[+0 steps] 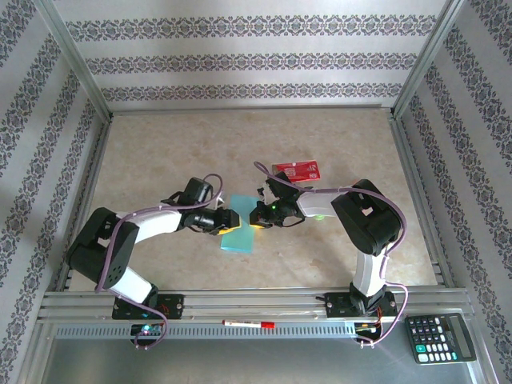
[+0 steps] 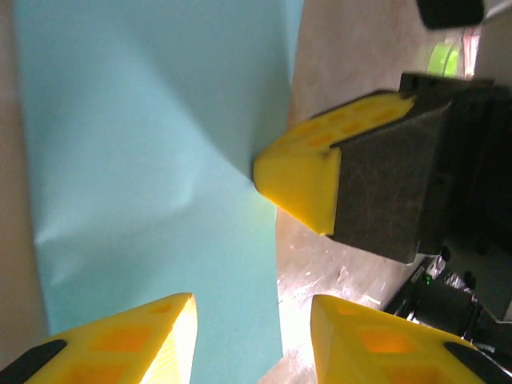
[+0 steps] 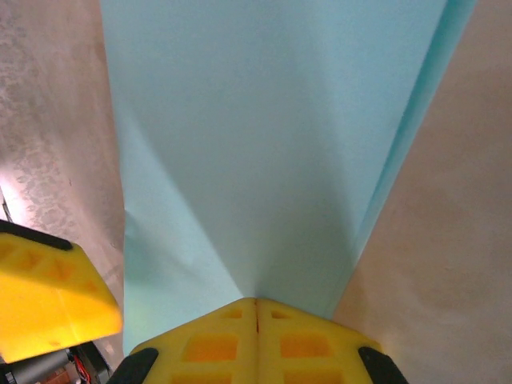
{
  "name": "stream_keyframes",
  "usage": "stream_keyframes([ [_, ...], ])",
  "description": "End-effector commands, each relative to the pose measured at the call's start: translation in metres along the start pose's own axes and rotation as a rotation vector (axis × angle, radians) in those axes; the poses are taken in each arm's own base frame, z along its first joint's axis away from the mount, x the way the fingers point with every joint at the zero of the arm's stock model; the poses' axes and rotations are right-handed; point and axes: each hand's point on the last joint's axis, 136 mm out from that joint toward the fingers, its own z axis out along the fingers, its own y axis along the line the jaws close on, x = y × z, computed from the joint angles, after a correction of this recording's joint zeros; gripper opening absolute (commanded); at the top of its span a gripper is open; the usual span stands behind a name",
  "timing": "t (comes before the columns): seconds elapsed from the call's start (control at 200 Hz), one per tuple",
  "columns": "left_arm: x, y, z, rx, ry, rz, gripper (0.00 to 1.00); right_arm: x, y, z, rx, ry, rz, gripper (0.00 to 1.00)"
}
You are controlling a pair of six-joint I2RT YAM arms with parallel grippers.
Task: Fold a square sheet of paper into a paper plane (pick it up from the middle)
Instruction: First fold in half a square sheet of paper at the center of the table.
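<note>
Paper position: the square sheet of paper (image 1: 238, 240) is about midway between the table's left and right edges, somewhat closer to the near edge than the far one. It sits between the two grippers. From above it reads as a narrow light-blue strip running near-to-far.

Right gripper (image 1: 258, 216): jaws together, clamped on the sheet's right-hand long edge. In the right wrist view the two yellow fingers (image 3: 232, 344) meet with no gap. The paper (image 3: 264, 144) fans away from the pinch with soft creases. One long edge shows a doubled, folded-over look. The pinched edge appears held down at table (image 1: 160, 152) level; whether the rest lies flat, I cannot tell.

Left gripper (image 1: 230, 221): jaws apart, closing on nothing. In the left wrist view one of its fingers (image 2: 136, 340) hangs over the sheet (image 2: 152, 136), the other over bare table. The paper's edge runs through the gap between them. The same view shows the right gripper (image 2: 272, 180) biting the sheet's edge, wrinkles spreading from that spot.

Other items: red packet (image 1: 298, 170) lies beyond the right gripper, toward the far edge and apart from the paper. Calculator (image 1: 438, 337) sits off the table's near right corner. Red pen (image 1: 248, 323) lies on the rail along the near edge, between the arm bases.
</note>
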Motion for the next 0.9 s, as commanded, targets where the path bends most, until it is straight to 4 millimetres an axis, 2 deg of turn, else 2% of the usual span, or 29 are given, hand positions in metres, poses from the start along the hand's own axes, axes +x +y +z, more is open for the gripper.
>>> stream_keyframes([
  [0.0, 0.009, 0.025, 0.006, -0.091, 0.037, -0.048, 0.41, 0.041, -0.107, 0.007, 0.372, 0.072, 0.157, 0.00],
  [0.11, 0.019, 0.049, 0.003, -0.142, 0.050, -0.107, 0.40, 0.041, -0.106, 0.007, 0.371, 0.072, 0.155, 0.00],
  [0.235, 0.019, 0.055, -0.014, -0.139, 0.003, -0.118, 0.39, 0.042, -0.106, 0.006, 0.372, 0.074, 0.153, 0.00],
  [0.305, 0.019, 0.047, -0.022, -0.110, -0.022, -0.093, 0.40, 0.042, -0.107, 0.006, 0.372, 0.074, 0.153, 0.00],
  [0.395, 0.020, 0.023, -0.025, -0.006, -0.039, -0.072, 0.42, 0.041, -0.106, 0.006, 0.371, 0.072, 0.152, 0.00],
  [0.475, 0.025, 0.007, -0.020, 0.033, -0.032, -0.029, 0.43, 0.040, -0.106, 0.006, 0.371, 0.072, 0.150, 0.00],
  [0.56, 0.032, 0.000, -0.012, 0.035, -0.005, -0.008, 0.44, 0.041, -0.106, 0.007, 0.371, 0.073, 0.150, 0.00],
  [0.62, 0.034, 0.007, -0.007, 0.009, 0.010, -0.028, 0.44, 0.040, -0.106, 0.007, 0.371, 0.071, 0.148, 0.00],
  [0.789, 0.049, 0.055, -0.008, -0.185, 0.068, -0.102, 0.42, 0.040, -0.106, 0.006, 0.373, 0.068, 0.144, 0.00],
  [0.894, 0.049, 0.063, -0.019, -0.190, 0.044, -0.121, 0.41, 0.039, -0.105, 0.005, 0.373, 0.069, 0.141, 0.00],
])
